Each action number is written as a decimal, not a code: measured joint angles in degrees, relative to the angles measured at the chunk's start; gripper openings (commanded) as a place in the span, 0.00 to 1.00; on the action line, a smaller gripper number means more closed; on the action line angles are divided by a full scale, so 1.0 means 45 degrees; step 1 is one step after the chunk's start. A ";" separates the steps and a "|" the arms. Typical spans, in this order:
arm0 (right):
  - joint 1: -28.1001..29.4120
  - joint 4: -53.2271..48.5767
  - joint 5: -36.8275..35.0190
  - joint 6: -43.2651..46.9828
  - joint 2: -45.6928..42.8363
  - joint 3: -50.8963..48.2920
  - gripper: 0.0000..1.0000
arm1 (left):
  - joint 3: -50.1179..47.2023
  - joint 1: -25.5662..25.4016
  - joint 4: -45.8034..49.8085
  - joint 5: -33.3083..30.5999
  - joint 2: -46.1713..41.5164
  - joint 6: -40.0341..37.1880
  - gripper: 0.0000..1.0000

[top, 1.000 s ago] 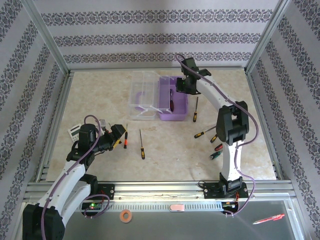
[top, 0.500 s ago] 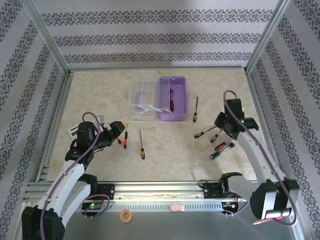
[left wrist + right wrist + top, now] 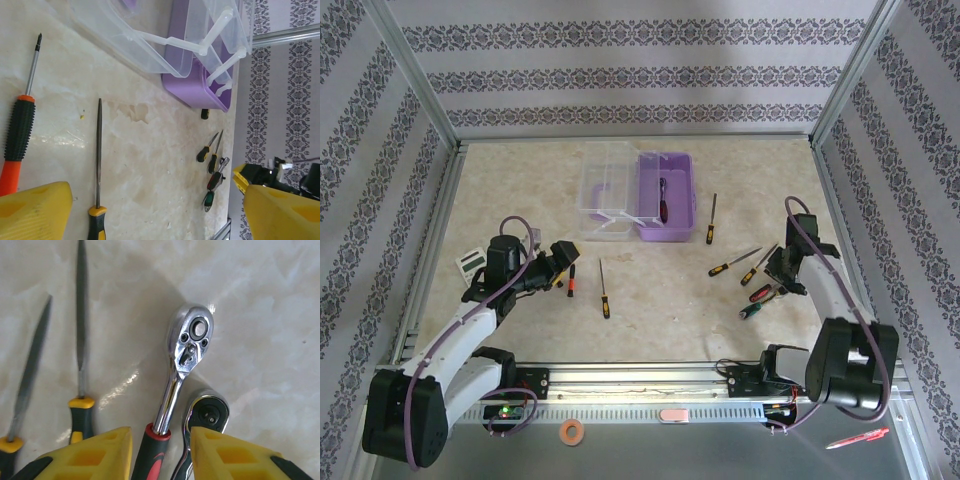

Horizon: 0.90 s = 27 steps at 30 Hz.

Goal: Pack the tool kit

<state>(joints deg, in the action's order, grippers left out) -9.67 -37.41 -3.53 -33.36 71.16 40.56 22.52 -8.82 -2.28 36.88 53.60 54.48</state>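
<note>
There, lilac case (image 3: 678,190), clear lid (image 3: 605,185) open.

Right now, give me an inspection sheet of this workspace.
Surface: marbled table, bare in the middle.
Job's things: purple case open, one red-handled tool inside, clear lid lying open beside it; screwdrivers and two ratchets loose.
Clutter: calculator at the table's left edge.
Claws: left claw open over the table; right claw straddles a ratchet handle, grip unclear.
Cables: purple cable looped on each arm.
Surroundings: patterned walls, aluminium frame.
</note>
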 measured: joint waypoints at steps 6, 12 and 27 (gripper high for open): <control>-0.0170 0.0418 0.0282 0.0083 0.1234 0.0034 0.33 | 0.0000 -0.0044 0.0000 -0.0005 -0.0544 0.0000 0.89; -0.0350 0.0928 0.0427 0.0107 0.2055 0.0034 0.26 | 0.0005 -0.0044 0.0000 0.0000 -0.0272 0.0000 0.89; -0.0495 0.1418 0.1554 0.0442 0.3347 0.0661 0.04 | 0.0005 -0.0044 0.0000 -0.0005 -0.0117 -0.0005 0.89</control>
<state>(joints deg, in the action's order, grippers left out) -11.90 -31.03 3.46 -31.38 86.21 43.53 22.55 -9.02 -2.28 36.86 53.08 54.46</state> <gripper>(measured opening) 0.081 0.893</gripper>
